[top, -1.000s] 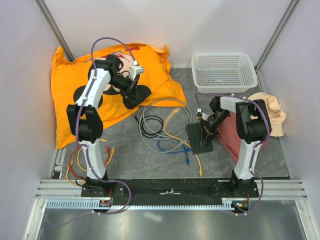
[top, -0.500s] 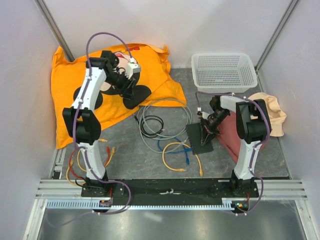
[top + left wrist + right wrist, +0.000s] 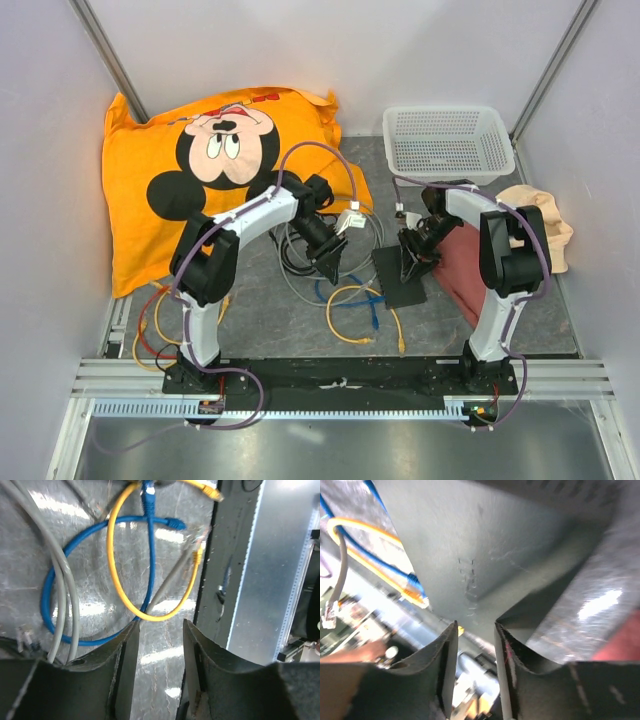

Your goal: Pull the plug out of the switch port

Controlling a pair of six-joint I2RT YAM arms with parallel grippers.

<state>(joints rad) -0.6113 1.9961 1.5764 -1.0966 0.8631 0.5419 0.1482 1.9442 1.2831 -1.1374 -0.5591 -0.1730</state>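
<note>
The switch (image 3: 405,290), a flat matte-black rectangular box, lies right of the worktop's centre. Over on the left, an orange cartoon-mouse cloth (image 3: 135,150) fills the back left corner. Left gripper (image 3: 330,268) hovers over the cable tangle, fingers spread, nothing between them. A yellow cable loop (image 3: 150,617) and a blue cable (image 3: 151,550) lie beneath it. Right gripper (image 3: 406,265) is over the switch's top face, fingers parted, gripping nothing. A white plastic mesh basket (image 3: 450,170) stands in the back right corner.
</note>
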